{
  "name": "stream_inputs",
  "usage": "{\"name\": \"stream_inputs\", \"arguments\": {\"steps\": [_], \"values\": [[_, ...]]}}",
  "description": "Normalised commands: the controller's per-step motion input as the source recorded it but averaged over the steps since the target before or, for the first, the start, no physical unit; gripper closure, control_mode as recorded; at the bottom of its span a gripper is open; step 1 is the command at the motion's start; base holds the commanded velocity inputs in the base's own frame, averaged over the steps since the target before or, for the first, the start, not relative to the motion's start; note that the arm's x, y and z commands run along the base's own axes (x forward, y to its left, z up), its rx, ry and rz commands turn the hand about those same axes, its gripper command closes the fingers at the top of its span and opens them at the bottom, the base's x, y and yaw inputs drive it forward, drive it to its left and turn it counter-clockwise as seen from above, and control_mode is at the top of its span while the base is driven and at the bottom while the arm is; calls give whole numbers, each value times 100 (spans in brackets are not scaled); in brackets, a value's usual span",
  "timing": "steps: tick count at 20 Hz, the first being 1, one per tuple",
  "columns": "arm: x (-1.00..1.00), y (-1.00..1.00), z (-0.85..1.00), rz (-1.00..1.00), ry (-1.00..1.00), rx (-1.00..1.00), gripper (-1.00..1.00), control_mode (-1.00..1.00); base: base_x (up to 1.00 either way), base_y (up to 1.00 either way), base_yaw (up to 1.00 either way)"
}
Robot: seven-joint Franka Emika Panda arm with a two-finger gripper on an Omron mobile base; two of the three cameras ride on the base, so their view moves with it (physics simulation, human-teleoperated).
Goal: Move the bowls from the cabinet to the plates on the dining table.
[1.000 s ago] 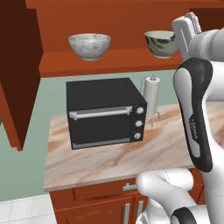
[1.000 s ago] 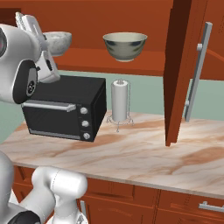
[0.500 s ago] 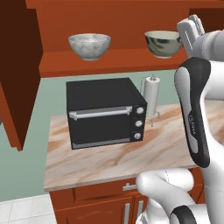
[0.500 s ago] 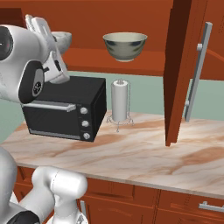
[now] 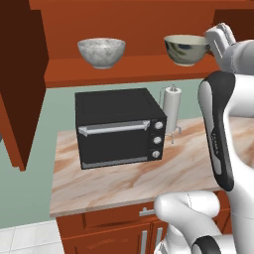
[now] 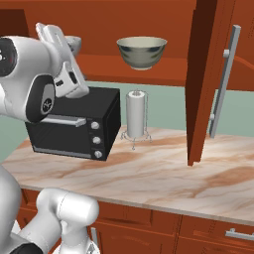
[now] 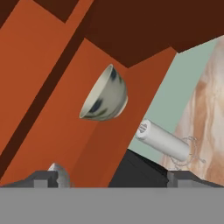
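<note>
Left base view shows our gripper (image 5: 216, 35) with jaws spread and empty, raised just right of the grey bowl (image 5: 186, 49) on the cabinet (image 5: 129, 67) shelf, the speckled bowl (image 5: 101, 52) farther left.

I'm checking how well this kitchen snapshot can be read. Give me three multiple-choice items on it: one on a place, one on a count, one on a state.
1. Where does the paper towel roll stand?
A. on top of the oven
B. on the counter beside the oven
C. on the cabinet shelf

2. How many bowls sit on the cabinet shelf?
A. one
B. two
C. three

3. How is the gripper?
A. open, holding nothing
B. shut on a bowl
C. shut on the door handle

Answers: 1 B, it stands upright right of the black oven. 2 B, the marble bowl and the grey bowl. 3 A, its fingertips stand wide apart in the hand view.
</note>
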Motion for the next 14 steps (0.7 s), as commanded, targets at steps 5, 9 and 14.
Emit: {"name": "stream_inputs", "arguments": {"steps": [5, 9, 14], "values": [[1, -27, 2, -7, -6, -3, -100, -100, 0, 0, 0], [1, -24, 5, -7, -3, -1, -100, -100, 0, 0, 0], [1, -29, 8, -6, -1, 3, -100, -100, 0, 0, 0]]}}
